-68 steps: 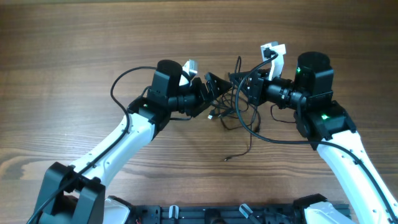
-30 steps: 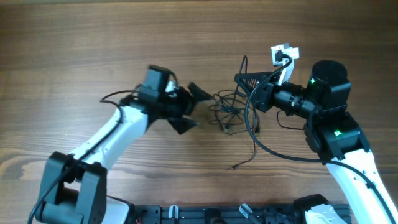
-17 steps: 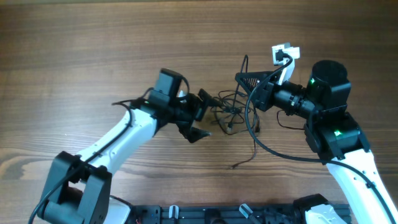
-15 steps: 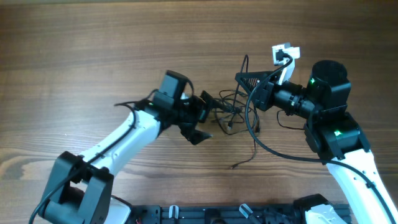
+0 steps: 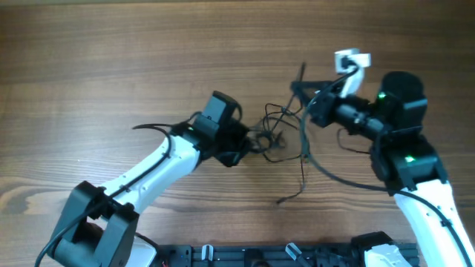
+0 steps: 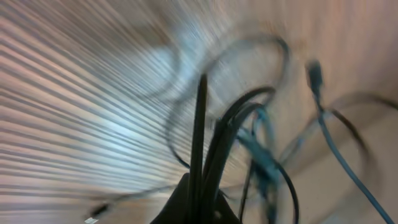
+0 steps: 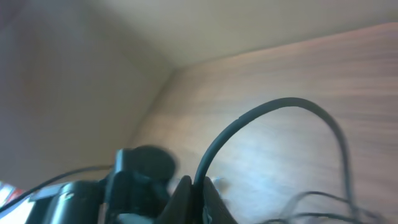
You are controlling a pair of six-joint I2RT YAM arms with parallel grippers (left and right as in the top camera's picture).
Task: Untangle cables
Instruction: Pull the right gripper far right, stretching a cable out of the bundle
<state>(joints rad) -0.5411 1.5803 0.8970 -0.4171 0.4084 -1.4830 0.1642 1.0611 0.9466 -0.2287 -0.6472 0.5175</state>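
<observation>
Jaws of the left gripper point(image 5: 247, 144) are pressed together at the left edge of the thin black cables point(image 5: 276, 138). Its blurred wrist view shows several cords rising straight out of the pinched tips. The loose tangle lies on the brown wood-grain worktop point(image 5: 111, 59) between the two arms, with one plug end trailing toward the near edge. Further right, the right gripper point(image 5: 301, 89) has its jaws clamped on a strand, which arches up and away from them.
</observation>
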